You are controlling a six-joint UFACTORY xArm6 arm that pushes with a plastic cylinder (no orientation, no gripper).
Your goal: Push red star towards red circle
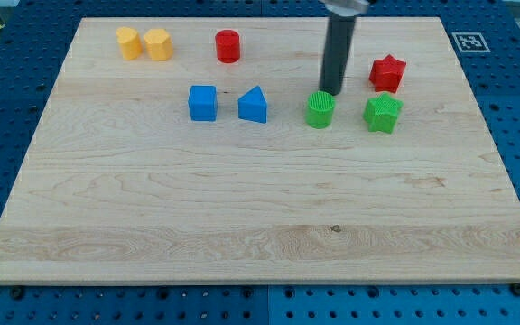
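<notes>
The red star (387,72) lies at the view's upper right of the wooden board (260,226). The red circle (228,45) stands near the view's top, left of centre. My tip (329,91) is at the lower end of the dark rod, just above the green circle (320,110) and to the left of the red star, with a gap between them. The red circle is further left and higher than the tip.
A green star (383,114) lies just below the red star. A blue cube (202,103) and a blue triangle (253,106) sit left of the green circle. Two yellow blocks (144,43) stand side by side at the top left.
</notes>
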